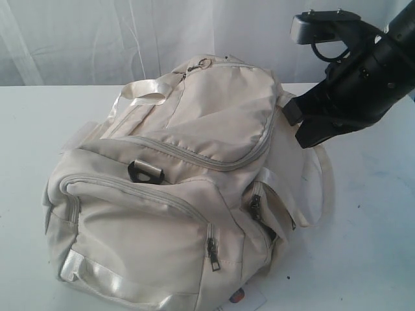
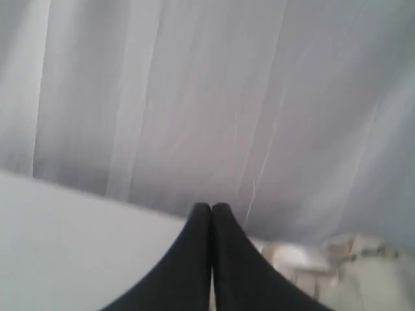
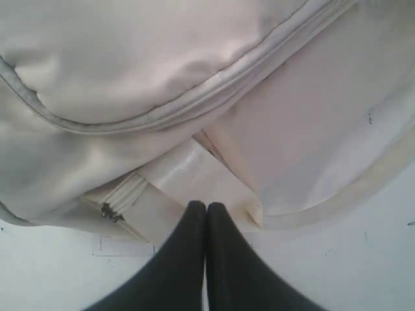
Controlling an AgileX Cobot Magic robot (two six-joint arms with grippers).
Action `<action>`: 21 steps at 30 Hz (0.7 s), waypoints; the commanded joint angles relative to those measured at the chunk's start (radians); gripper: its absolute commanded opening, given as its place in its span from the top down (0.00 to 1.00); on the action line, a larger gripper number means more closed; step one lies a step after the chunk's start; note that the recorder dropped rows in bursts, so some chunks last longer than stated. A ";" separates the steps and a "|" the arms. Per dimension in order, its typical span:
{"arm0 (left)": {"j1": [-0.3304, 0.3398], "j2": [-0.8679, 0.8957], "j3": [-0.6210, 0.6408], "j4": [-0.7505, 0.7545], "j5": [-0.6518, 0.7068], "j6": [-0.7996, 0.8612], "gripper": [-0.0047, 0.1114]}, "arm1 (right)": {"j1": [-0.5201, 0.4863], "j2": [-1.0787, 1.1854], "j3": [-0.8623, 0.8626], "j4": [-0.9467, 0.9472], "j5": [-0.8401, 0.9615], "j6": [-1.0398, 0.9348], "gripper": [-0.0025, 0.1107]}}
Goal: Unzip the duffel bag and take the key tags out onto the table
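Over on the left of the exterior view it's bare white tabletop [image 1: 29, 136], with a pale curtain [image 1: 97, 32] hanging behind it. Moving in, the duffel bag [image 1: 175, 201] sits squarely mid-frame on the tabletop, cream and bulky, one end pocket facing the camera. There's a glossy handle [image 1: 139, 94] looped at its upper left, a black D-ring [image 1: 146, 172] at the middle, and the main zipper [image 1: 194, 154] curving across the top panel, closed all along its visible run. On to the upper right, where the black right arm [image 1: 356, 84] hangs high above the bag's right flank. Its wrist view has the right end effector [image 3: 206, 206] with fingers pressed tight together, gripping nothing, tips lined up with a webbing strap [image 3: 188, 172] below that zipper, but well above it. The left end effector [image 2: 211, 207], seen from its own wrist, is pinched shut too, empty, pointing at the curtain above the tabletop.
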State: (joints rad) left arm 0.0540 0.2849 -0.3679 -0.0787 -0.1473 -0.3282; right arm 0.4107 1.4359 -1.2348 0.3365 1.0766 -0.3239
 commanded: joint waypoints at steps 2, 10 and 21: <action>0.002 0.285 -0.264 -0.029 0.506 0.219 0.96 | 0.002 -0.008 -0.008 0.007 -0.009 -0.012 0.98; 0.001 0.694 -0.698 -0.917 1.289 1.188 0.96 | 0.002 -0.008 -0.008 0.007 -0.009 -0.012 0.98; -0.386 0.863 -0.779 -0.618 1.199 1.064 0.96 | 0.002 -0.008 -0.008 0.007 -0.009 -0.012 0.98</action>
State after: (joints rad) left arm -0.2155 1.1063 -1.1396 -0.7881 1.0817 0.8068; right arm 0.4107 1.4359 -1.2348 0.3365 1.0766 -0.3239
